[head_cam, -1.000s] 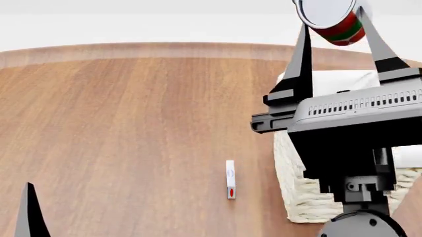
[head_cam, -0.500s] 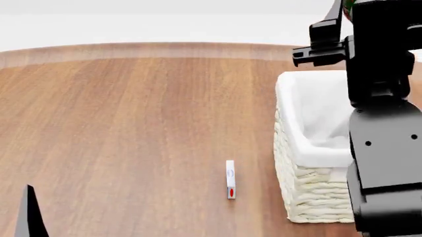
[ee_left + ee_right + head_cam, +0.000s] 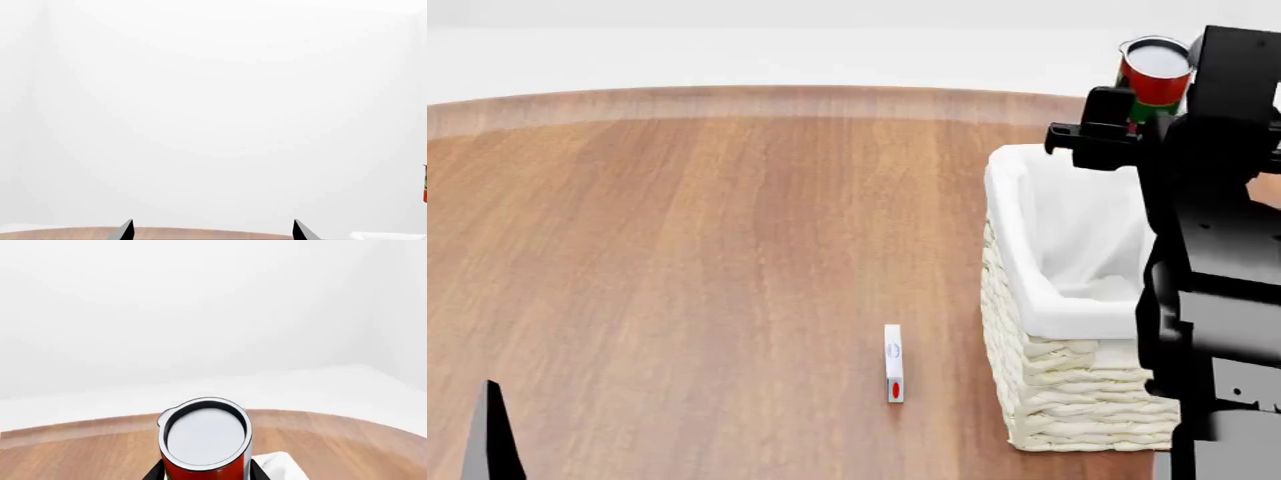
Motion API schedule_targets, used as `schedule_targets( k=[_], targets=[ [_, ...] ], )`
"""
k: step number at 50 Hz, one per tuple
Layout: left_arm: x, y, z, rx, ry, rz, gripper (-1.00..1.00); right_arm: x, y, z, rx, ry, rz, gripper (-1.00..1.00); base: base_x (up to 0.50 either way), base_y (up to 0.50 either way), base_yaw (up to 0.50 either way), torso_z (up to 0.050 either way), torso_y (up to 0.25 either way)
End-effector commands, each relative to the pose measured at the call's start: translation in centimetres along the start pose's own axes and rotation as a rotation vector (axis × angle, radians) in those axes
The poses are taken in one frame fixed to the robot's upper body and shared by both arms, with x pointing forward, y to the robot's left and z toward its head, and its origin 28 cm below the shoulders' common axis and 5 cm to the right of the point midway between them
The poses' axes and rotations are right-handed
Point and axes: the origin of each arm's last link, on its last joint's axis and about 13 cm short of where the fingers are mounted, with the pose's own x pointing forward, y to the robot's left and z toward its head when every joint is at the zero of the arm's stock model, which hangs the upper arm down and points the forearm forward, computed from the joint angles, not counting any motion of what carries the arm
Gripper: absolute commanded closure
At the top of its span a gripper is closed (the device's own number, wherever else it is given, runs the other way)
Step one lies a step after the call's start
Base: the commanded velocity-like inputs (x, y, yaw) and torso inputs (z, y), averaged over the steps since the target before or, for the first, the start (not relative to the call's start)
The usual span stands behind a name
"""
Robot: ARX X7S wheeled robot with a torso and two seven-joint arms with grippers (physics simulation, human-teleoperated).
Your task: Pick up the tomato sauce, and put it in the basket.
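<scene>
The tomato sauce (image 3: 1157, 72), a red can with a green band and a silvery top, is held up in the air by my right gripper (image 3: 1154, 100), above the far end of the basket (image 3: 1054, 310). The basket is cream wicker with a white cloth lining and stands at the table's right. In the right wrist view the can (image 3: 205, 440) sits between the two dark fingers (image 3: 157, 473), with a corner of the basket's cloth (image 3: 277, 462) below. My left gripper (image 3: 211, 232) is open and empty, low at the near left.
A small white upright box with a red dot (image 3: 893, 362) stands on the wooden table (image 3: 694, 250) just left of the basket. My black right arm (image 3: 1221, 300) hides the basket's right side. One left finger (image 3: 490, 435) shows at the bottom left.
My right arm has swung away from the camera with the can, from close at the top of the view to above the basket's far end. The left gripper has barely moved.
</scene>
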Motion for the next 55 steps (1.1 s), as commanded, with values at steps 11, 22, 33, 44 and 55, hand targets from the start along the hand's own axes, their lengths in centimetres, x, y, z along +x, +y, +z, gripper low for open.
schedule_targets(
  k=[11,22,33,44,55],
  targets=[
    [0.0,0.1,-0.1,-0.003,0.007,0.004,-1.00,-0.3,0.0,-3.1,-0.020,0.253,0.002,1.00,0.00,0.00,0.00,0.000,0.000],
    [0.0,0.1,-0.1,-0.004,0.006,0.005,-1.00,-0.7,-0.2,-4.3,-0.037,0.309,-0.009,1.00,0.00,0.00,0.00,0.000,0.001],
    [0.1,0.0,-0.1,0.001,0.006,-0.001,-1.00,-0.8,-0.5,-4.8,-0.037,0.312,-0.013,1.00,0.00,0.00,0.00,0.000,0.000],
    [0.0,-0.1,-0.2,0.004,0.008,-0.002,-1.00,-0.9,-0.6,-5.1,-0.018,0.318,0.003,-1.00,0.00,0.00,0.00,0.000,0.000],
    [0.0,-0.2,-0.3,0.005,0.011,-0.004,-1.00,-0.9,-0.6,-5.2,-0.011,0.313,-0.001,-1.00,0.00,0.00,0.00,0.000,0.000]
  ],
)
